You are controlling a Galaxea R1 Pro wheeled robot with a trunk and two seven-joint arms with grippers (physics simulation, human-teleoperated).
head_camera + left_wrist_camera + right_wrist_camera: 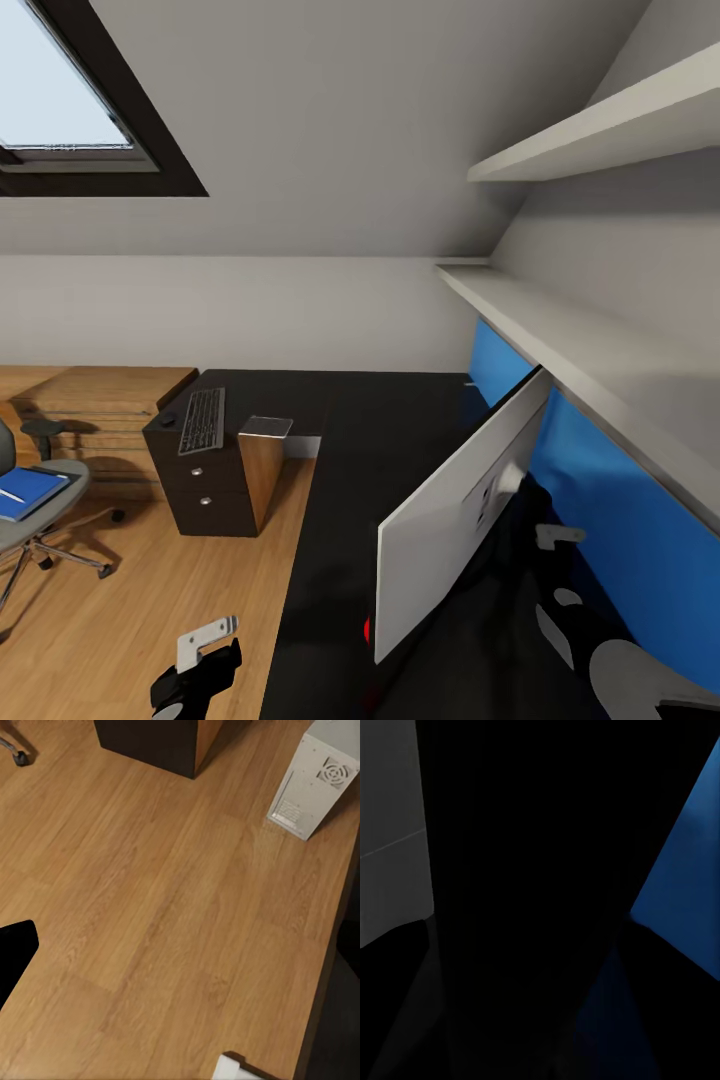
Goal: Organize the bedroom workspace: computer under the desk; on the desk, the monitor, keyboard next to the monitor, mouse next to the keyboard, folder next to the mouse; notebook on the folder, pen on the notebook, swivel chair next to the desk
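The swivel chair is cut off at the picture's edge, one blue folder lying on its seat. One keyboard and one mouse lie at the bench's far end; one monitor stands turned back-outward mid-bench. One computer stands on the floor. Whether the left claw and the right claw are spread, I cannot tell.

I see a glossy black desk top, matt silver-white monitor back, smooth wood-grain floor, grey padded chair on chrome legs, and a light wooden chest.
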